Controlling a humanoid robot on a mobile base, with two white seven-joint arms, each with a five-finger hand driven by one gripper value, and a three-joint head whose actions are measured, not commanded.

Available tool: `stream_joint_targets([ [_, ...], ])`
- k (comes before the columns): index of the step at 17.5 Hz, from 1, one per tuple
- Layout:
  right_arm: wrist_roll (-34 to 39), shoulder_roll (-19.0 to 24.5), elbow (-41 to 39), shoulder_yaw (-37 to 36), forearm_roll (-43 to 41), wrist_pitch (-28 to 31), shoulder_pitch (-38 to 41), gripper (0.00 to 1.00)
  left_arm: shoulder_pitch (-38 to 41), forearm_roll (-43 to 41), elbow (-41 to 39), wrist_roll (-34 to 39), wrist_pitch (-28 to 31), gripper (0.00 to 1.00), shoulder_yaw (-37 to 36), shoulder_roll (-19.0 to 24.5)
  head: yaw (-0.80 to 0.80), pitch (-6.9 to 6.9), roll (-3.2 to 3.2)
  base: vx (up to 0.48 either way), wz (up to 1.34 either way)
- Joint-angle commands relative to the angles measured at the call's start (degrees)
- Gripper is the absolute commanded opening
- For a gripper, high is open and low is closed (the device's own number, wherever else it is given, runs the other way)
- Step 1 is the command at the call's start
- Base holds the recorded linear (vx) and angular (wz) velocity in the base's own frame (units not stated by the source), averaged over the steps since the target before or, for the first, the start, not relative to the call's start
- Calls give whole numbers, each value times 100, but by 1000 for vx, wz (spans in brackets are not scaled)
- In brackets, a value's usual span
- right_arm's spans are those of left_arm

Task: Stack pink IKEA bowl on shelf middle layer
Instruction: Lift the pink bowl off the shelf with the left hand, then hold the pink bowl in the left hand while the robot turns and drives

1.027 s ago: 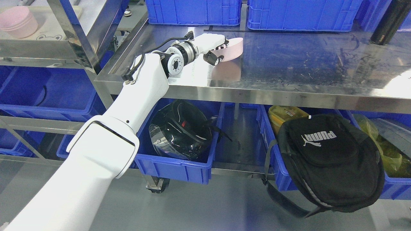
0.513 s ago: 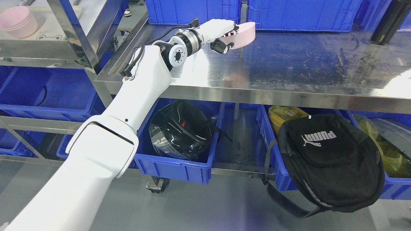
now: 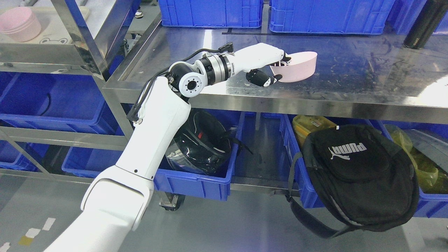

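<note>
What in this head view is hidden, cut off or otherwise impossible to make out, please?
- Pink bowl: the left hand covers its near rim, so the finger contact is hidden.
- Stacked pink bowls: cut off by the upper left edge, so their count is unclear.
- Black bottle: top cut off by the upper edge.
- Helmet: partly behind the arm.
- Right arm: out of view.

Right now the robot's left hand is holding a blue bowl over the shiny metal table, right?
Not quite: the bowl is pink, not blue. The head view shows the left hand with its fingers closed on its rim, holding it over the shiny metal table. The blue things are the bins.
</note>
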Motion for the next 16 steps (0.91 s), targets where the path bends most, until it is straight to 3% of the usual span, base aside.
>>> stream_joint_targets([
  [1, 2, -100, -100, 0, 0, 1, 132, 100, 529, 6, -2624, -273, -618, 0, 1360, 417, 0, 0, 0, 0, 0],
  [3, 2, -100, -100, 0, 0, 1, 132, 100, 590, 6, -2624, -396, -813, 0, 1352, 628, 0, 0, 0, 0, 0],
  [10, 2, -100, -100, 0, 0, 1, 132, 100, 1347, -38, -2624, -379, -840, 0, 1325, 585, 0, 0, 0, 6, 87],
  [16, 2, -100, -100, 0, 0, 1, 132, 100, 1434, -38, -2624, -379, -840, 1, 1369, 576, 0, 0, 0, 39, 896],
])
